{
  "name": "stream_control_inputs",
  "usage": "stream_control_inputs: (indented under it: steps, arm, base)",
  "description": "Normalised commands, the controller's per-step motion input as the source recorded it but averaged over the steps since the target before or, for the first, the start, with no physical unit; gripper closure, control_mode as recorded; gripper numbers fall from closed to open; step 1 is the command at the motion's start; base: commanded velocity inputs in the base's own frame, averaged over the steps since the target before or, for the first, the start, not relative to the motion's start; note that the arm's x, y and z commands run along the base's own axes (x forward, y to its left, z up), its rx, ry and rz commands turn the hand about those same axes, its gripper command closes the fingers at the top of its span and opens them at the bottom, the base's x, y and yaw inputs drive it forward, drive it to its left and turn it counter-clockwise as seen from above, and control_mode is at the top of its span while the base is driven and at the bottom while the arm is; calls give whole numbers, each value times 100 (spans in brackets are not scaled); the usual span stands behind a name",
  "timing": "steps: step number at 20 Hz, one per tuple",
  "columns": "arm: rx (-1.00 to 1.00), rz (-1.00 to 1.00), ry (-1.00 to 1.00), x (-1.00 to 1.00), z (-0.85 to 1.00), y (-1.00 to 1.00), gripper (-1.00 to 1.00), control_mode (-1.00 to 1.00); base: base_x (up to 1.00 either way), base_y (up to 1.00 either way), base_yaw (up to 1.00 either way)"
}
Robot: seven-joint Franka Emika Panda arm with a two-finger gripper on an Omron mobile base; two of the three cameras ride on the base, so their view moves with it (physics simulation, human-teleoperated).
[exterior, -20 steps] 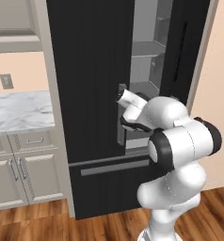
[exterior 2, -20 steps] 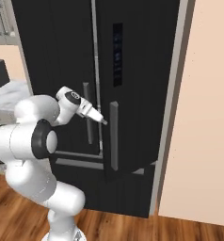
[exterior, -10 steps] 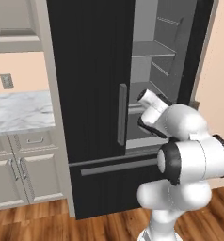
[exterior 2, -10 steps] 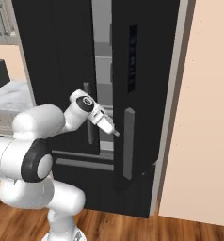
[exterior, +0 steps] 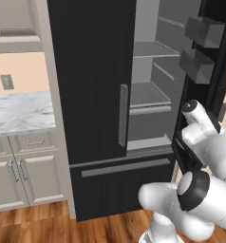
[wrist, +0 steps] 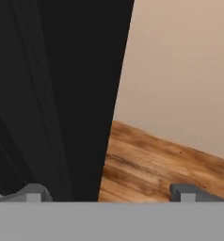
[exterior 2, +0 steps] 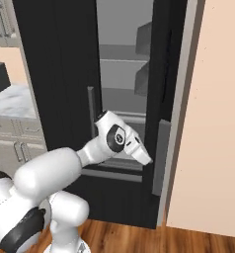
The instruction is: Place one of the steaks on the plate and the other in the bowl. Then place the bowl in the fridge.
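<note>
Black fridge right door ajar, grey shelves, wooden floor, marble counter

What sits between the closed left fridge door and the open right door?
In the left base view, the fridge's grey interior: bare shelves. Door bins hang on the right door.

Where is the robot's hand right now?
The gripper is low at the fridge's open right door, beside its grey bar handle, in the right base view's middle.
</note>
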Motion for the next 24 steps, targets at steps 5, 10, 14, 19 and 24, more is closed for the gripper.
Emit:
stream_control_inputs:
  steps: [5, 10, 14, 19, 24]
  arm:
    - [14, -7, 7, 16, 11, -100, -100, -100]
    - [18, -15, 2, 19, -4, -71, -100, -100]
    - [-11, -5, 7, 7, 5, 51, -100, -100]
    - [-1, 34, 0, 11, 0, 100, -100, -100]
    - [0, 58, 11, 17, -2, 97, -100, -100]
  base:
    - [0, 0, 0]
    - [0, 0, 0]
    - [0, 0, 0]
    - [0, 0, 0]
    - [0, 0, 0]
